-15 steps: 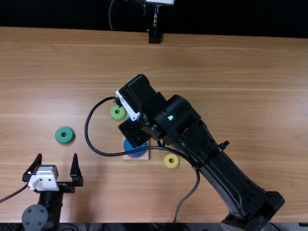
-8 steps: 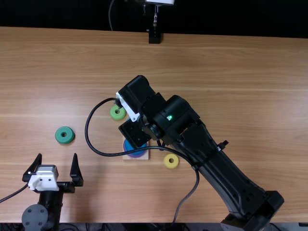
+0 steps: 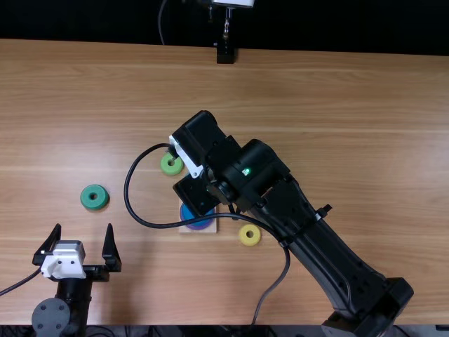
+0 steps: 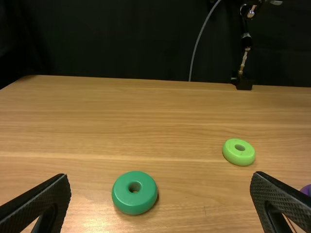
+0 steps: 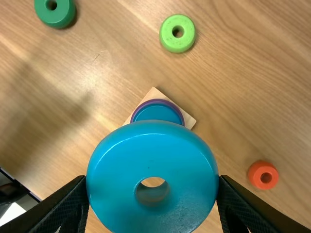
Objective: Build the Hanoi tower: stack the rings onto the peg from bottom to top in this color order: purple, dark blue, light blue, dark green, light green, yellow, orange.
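My right gripper [image 3: 197,194] is over the wooden base [image 3: 184,229], its fingertips hidden by the arm. In the right wrist view the right gripper [image 5: 153,181] is shut on the light blue ring [image 5: 155,153], held above and partly across the base [image 5: 188,119]. On the base lie the purple ring [image 5: 156,101] and, on it, the dark blue ring [image 5: 158,114]. My left gripper [image 3: 83,229], also the left gripper [image 4: 160,175] in its wrist view, is open and holds nothing. Loose rings: dark green [image 3: 94,197], light green [image 3: 171,164], yellow [image 3: 250,234], orange [image 5: 263,175].
The right arm and its looping black cable [image 3: 157,225] stretch across the middle of the table [image 3: 337,105]. A black stand [image 3: 225,55] is at the far edge. The dark green ring lies just beyond the left gripper's fingers.
The right arm has barely moved. The left arm and the loose rings have kept their places.
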Motion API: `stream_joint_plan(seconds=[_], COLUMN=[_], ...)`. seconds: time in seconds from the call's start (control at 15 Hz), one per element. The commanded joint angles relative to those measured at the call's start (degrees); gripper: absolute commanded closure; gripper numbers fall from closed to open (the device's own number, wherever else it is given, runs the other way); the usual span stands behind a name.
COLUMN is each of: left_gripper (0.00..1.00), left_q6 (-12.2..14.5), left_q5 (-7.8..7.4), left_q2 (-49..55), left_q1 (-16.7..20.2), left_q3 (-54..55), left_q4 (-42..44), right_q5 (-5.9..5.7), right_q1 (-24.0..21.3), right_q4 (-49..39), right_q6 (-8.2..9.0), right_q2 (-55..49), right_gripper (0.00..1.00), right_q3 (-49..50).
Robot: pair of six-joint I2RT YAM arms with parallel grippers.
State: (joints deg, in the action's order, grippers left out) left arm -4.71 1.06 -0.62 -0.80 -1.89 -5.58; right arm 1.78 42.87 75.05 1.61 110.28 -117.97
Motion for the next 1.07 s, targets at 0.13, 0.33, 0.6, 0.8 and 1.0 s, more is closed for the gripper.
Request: stream_joint_plan(seconds=[0.13, 0.33, 0.6, 0.8, 1.0], left_gripper=[0.0, 0.0, 0.0, 0.0, 0.0], left_q6=[0.28, 0.28, 0.28, 0.28, 0.28], left_q5=[0.1, -0.01, 0.1, 0.1, 0.1], left_q2=[0.62, 0.62, 0.62, 0.62, 0.62], left_q1=[-0.26, -0.34, -0.26, -0.26, -0.34], left_q3=[1.89, 1.89, 1.89, 1.89, 1.89], left_q4=[-0.11, -0.11, -0.11, -0.11, -0.11], right_q5=[0.12, 0.12, 0.12, 0.12, 0.12], right_q1=[0.55, 0.99, 1.25, 1.16, 1.16], right_q4=[-0.31, -0.31, -0.31, -0.31, -0.31], right_q6=[0.4, 0.5, 0.61, 0.5, 0.61], right_q2=[-1.73, -1.73, -1.56, -1.47, -0.42], right_gripper=[1.0, 1.0, 1.0, 1.0, 1.0], right_q3=[0.38, 0.38, 0.2, 0.38, 0.46])
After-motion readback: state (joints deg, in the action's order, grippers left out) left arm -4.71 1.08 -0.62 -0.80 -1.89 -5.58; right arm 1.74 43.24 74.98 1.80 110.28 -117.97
